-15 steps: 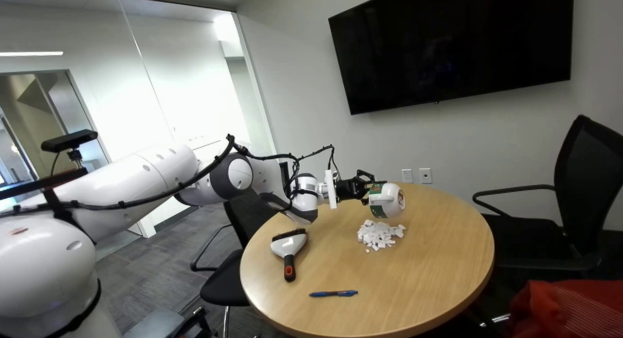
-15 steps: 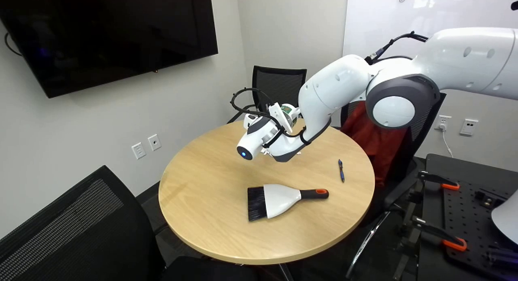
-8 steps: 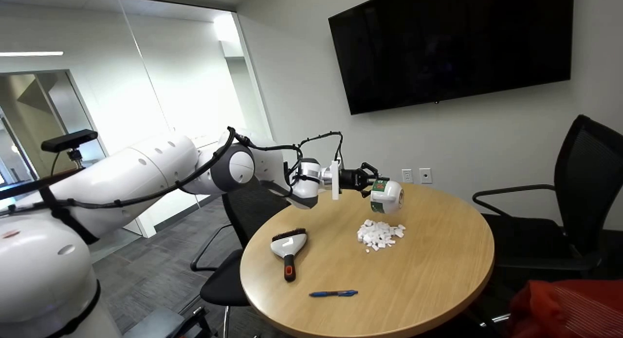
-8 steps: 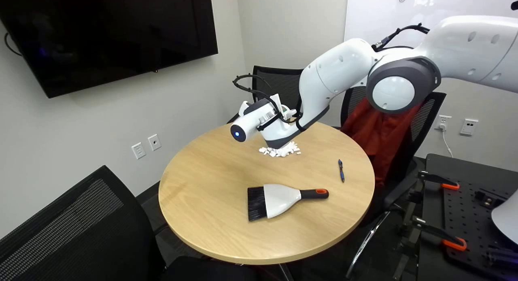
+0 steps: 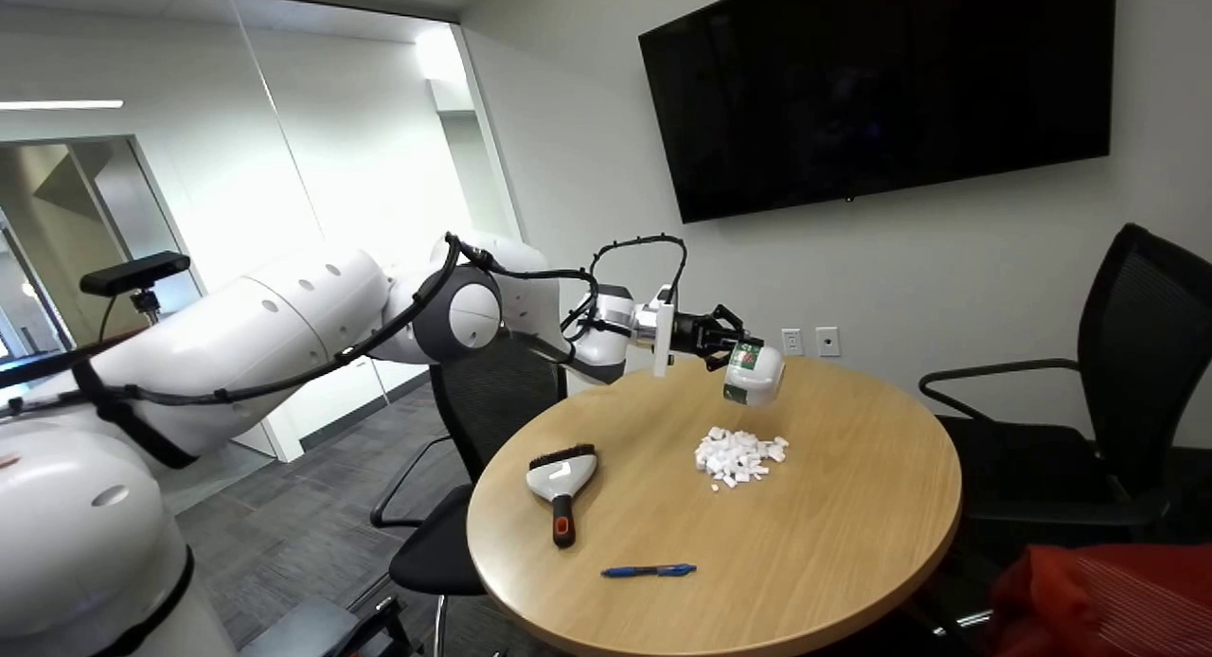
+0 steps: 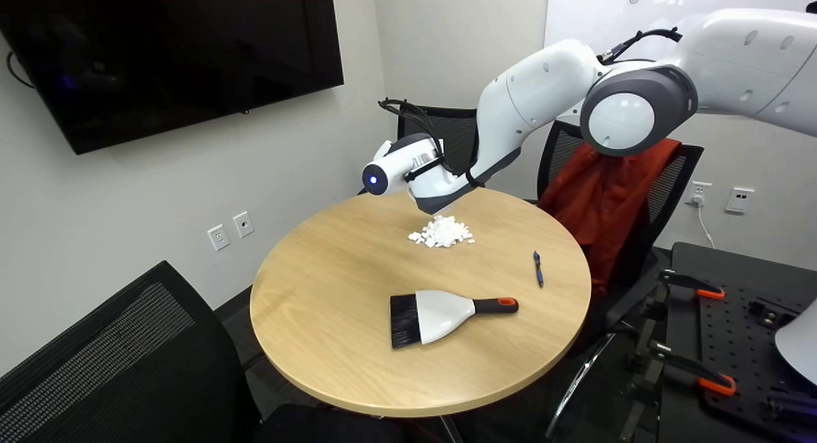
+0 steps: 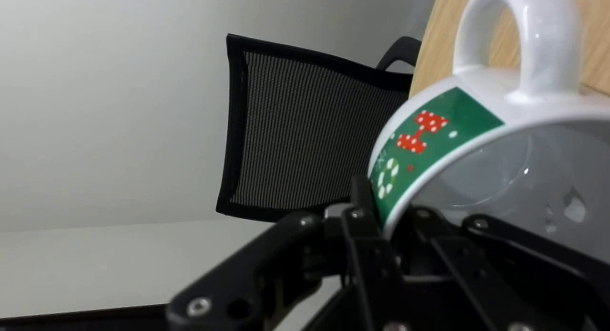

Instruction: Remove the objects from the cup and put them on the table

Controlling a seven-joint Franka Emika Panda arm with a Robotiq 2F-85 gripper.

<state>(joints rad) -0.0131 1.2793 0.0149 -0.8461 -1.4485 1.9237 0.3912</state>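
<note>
The cup [image 5: 755, 376] is white with green printed patches and a handle. It is held tilted in the air above the table [image 5: 833, 543]. My gripper [image 7: 391, 221] is shut on the cup's rim, one finger outside and one inside the wall. In the wrist view the cup [image 7: 431, 130] shows its grey inside, with a small white bit [image 7: 575, 209] on the inner wall. The objects, a heap of tiny white pieces [image 5: 737, 456], lie on the table just below the cup. The heap [image 6: 443, 232] also shows in an exterior view where the arm hides the cup.
A white brush with black bristles [image 5: 562, 482] and a blue pen [image 5: 649, 571] lie on the table. Black chairs [image 5: 1127, 382] stand around it, and one bears a red cloth [image 6: 600, 194]. A screen [image 5: 881, 89] hangs on the wall.
The hand has moved a little, mostly level, keeping the cup at about the same height above the heap. The cup's tilt has changed, with the gripper pointing more downward. The heap has not visibly moved and is less covered by the arm.
</note>
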